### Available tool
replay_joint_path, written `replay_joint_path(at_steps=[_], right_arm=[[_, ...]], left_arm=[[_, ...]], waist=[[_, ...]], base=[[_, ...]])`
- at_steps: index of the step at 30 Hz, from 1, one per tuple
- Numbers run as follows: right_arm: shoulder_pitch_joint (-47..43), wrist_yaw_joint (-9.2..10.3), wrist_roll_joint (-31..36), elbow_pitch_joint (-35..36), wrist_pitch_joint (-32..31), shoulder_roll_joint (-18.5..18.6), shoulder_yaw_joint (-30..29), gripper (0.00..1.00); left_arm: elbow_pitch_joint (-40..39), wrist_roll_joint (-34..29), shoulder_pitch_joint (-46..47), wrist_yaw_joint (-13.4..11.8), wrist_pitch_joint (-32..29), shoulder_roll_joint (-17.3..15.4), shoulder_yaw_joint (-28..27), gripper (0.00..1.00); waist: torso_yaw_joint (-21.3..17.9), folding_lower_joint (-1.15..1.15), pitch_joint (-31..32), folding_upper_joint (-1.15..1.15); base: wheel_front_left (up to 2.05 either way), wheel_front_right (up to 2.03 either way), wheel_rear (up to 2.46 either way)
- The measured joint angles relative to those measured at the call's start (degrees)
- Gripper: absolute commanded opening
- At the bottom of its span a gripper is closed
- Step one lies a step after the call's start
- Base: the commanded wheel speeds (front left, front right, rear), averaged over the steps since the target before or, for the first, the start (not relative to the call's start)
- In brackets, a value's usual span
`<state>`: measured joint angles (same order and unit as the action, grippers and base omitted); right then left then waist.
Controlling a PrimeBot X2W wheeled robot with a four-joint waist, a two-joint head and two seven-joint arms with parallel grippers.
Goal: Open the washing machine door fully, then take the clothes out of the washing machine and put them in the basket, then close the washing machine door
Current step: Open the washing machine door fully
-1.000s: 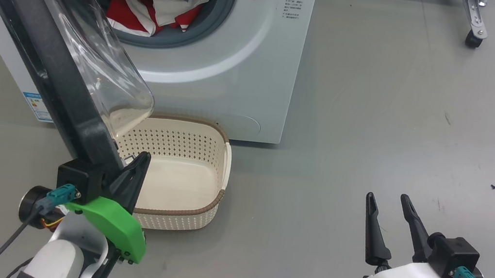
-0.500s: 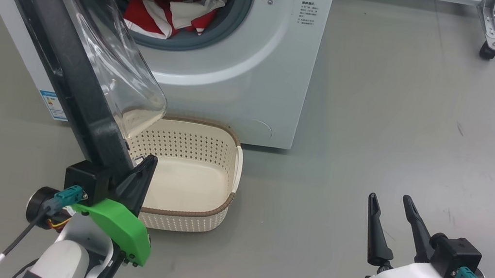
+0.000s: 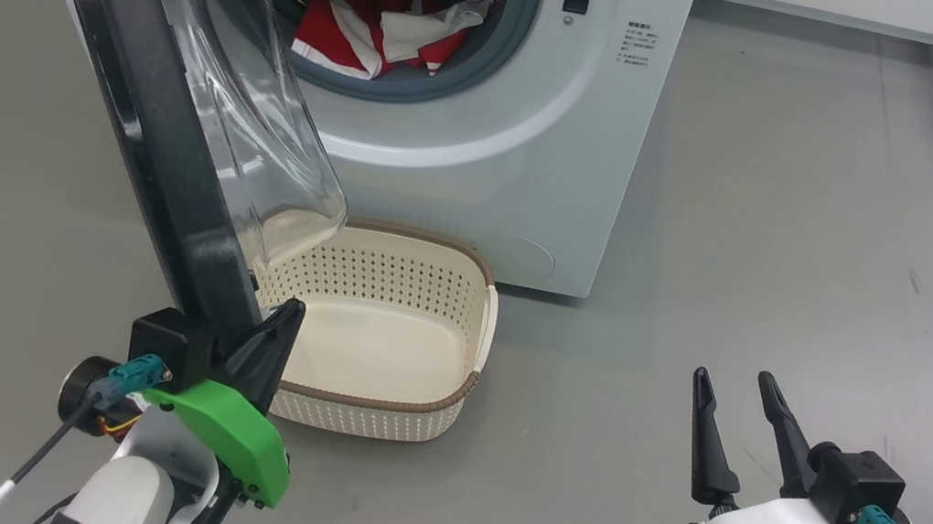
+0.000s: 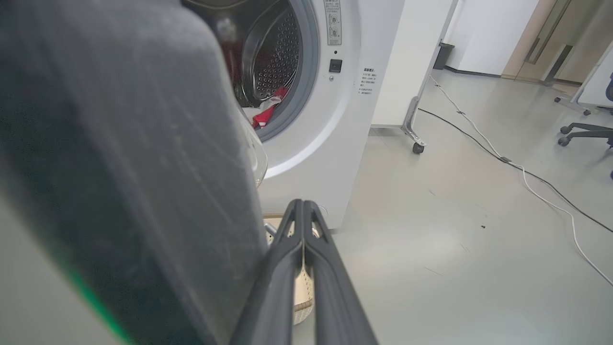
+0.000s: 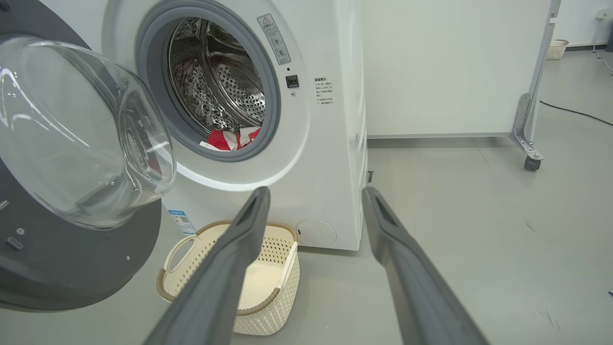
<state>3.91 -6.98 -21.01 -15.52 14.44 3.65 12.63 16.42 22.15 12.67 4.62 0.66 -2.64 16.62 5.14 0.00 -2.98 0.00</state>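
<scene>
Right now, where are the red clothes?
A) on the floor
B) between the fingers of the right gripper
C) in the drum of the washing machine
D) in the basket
C: the clothes lie in the drum of the washing machine, while the basket holds nothing.

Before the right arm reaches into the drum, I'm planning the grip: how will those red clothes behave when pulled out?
The clothes lie crumpled in soft folds, so they will probably be floppy and drape from a pinch. They look thin, likely light. Heaped against the grey seal, they may drag over it or come out as one clump.
</scene>
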Motion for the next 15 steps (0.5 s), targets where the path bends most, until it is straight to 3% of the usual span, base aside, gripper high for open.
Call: replay_joint_path(at_steps=[15], right_arm=[[-1.0,0.00,0.1,-0.9,0.0,0.0,0.6,1.00]], left_arm=[[1.8,0.5,0.0,-0.1,1.0,0.1,-0.3,0.00]], waist=[[5.0,0.00,1.2,0.00]], base=[[0.00,0.00,0.00]])
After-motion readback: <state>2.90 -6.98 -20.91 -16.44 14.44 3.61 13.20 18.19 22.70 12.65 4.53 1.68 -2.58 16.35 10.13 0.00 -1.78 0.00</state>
